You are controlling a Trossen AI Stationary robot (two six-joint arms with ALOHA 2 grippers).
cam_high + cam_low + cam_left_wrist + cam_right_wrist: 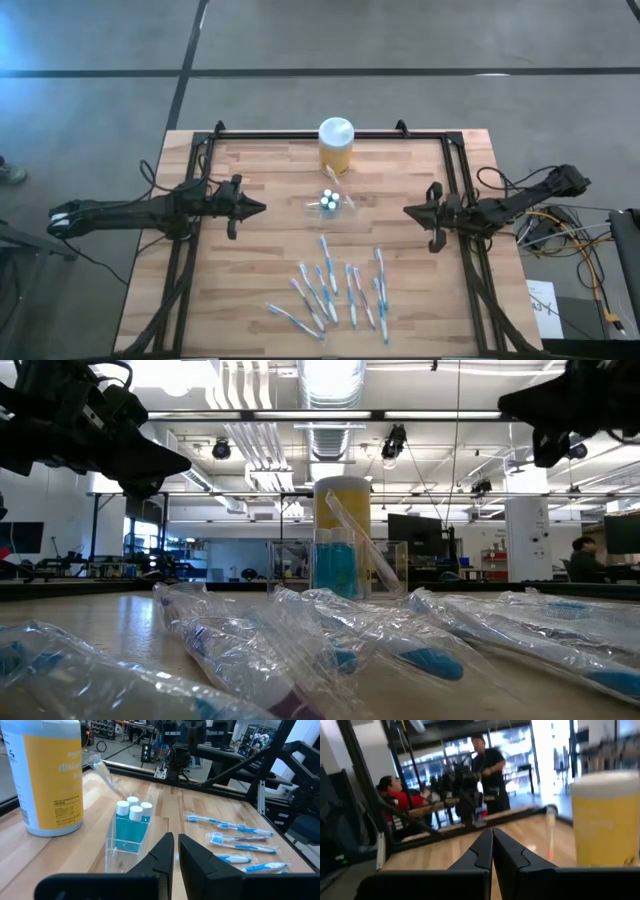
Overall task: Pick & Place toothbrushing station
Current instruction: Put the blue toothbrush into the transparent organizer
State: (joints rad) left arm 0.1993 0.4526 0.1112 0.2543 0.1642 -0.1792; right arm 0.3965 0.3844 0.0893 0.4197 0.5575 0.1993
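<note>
Left gripper [258,208] hovers at nine o'clock over the table, fingers pressed together, pointing toward three. Right gripper [410,211] mirrors it at three o'clock, closed.

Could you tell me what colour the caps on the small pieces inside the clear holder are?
White caps, seen best in the left wrist view.

In my right wrist view the yellow jar [604,820] is blurred and cut by the picture's edge at 3 o'clock, so I cannot read its label, and the two people [490,770] behind the table are only soft shapes. In the low view the wrapped toothbrushes [300,650] in front are out of focus, and they hide the base of the clear holder [335,565]. From above, the white-capped pieces [329,201] are small, but I can count four.
</note>
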